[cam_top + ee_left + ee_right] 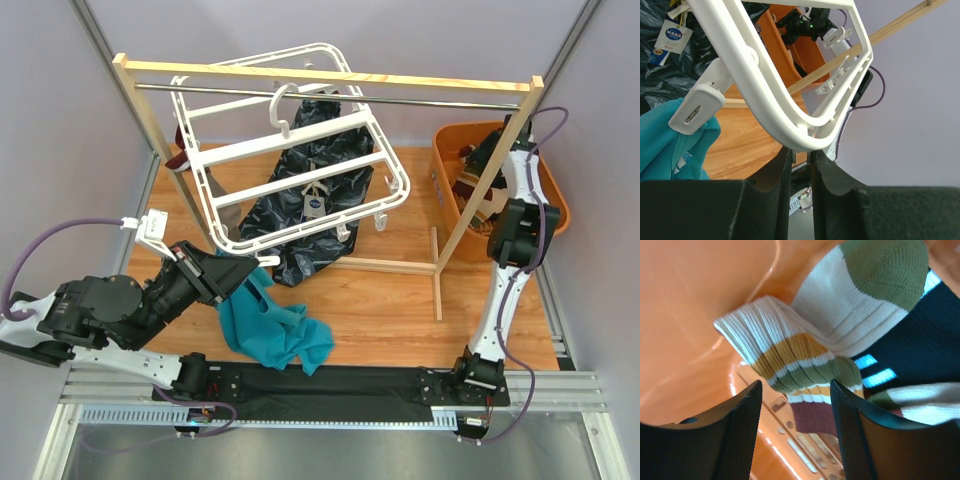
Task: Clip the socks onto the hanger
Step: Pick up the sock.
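Pinching near-left corner of hanger [757,75] with left claw [800,155].
Holding right claw [796,390] spread in orange basket [690,315], far right, over striped socks [790,355]; seeing teal cloth [270,325] heaped on tabletop [390,310] under hanger.

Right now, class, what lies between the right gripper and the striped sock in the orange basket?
Nothing: the right wrist view shows the open right gripper facing the striped sock directly, inside the orange basket.

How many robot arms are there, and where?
2. The left arm lies low on the left, its claw pinching the white hanger at a corner. The right arm stands on the right, its open claw down in the orange basket over socks.
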{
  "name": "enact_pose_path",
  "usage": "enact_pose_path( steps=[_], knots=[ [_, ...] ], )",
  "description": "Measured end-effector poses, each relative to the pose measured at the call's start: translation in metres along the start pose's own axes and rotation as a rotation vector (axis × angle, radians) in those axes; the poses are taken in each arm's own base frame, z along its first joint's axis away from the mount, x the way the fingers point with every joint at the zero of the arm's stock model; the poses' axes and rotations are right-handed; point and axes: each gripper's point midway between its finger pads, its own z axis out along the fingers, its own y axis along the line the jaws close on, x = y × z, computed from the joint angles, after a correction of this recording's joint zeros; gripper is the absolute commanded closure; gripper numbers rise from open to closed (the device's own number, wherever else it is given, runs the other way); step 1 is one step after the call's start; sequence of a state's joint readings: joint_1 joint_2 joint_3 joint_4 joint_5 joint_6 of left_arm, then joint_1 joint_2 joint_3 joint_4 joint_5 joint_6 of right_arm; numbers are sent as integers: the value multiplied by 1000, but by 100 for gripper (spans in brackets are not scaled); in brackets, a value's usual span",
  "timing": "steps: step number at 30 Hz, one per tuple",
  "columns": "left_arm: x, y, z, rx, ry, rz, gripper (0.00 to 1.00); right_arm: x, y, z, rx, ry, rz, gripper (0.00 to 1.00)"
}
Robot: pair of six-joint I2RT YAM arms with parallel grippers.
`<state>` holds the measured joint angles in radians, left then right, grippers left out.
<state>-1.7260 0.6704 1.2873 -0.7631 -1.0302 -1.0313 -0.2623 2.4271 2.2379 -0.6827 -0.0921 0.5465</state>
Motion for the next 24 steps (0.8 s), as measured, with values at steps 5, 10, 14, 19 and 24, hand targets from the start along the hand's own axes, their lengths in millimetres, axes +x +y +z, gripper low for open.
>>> enact_pose_path(
  steps=[5,10,14,19,24],
  knots=[
    [0,-1,0,2,-1,-5,100,7,-1,-2,70,-14,-111,42],
    [0,-1,0,2,-1,-5,100,6,5,-9,112,-24,-171,43],
    [0,-1,0,3,-1,-5,100,-9,15,-12,148,-90,-206,46],
    [0,-1,0,3,-1,-5,100,8,7,-4,237,-78,-245,47],
    [0,-1,0,4,2,-6,100,35,-7,10,291,-14,-267,47]
  ],
)
